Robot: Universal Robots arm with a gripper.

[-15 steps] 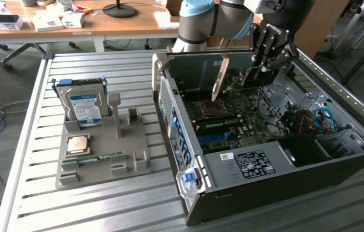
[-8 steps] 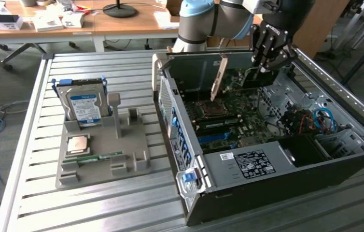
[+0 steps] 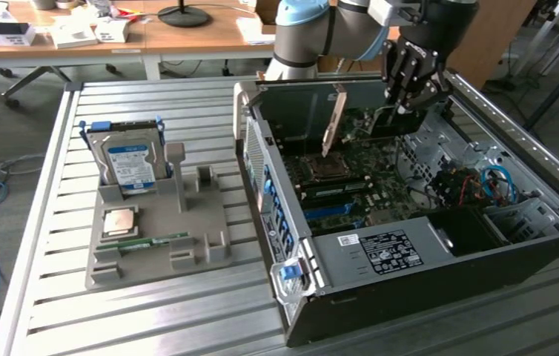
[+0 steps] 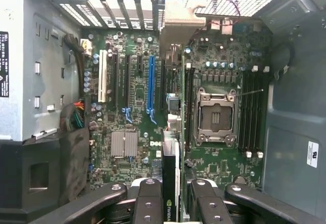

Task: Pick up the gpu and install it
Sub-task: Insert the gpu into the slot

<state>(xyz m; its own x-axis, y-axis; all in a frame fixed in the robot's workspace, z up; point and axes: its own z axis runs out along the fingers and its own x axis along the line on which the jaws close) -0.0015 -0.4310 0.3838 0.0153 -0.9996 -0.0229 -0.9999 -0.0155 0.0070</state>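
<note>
In the wrist view the hand (image 4: 173,206) is closed narrowly on the gpu (image 4: 170,183), its fingers (image 4: 147,198) pressing either face of the card, which is seen edge-on. The card runs over the motherboard (image 4: 219,168), between the long blue slot (image 4: 151,84) and the processor socket (image 4: 216,113).

In the exterior view the hand hangs above the open computer case (image 3: 388,259), which lies along the worktop's (image 3: 161,319) edge on the exterior view's right. A grey holder (image 3: 196,222) carrying a hard drive (image 3: 131,163) sits toward the opposite edge.
</note>
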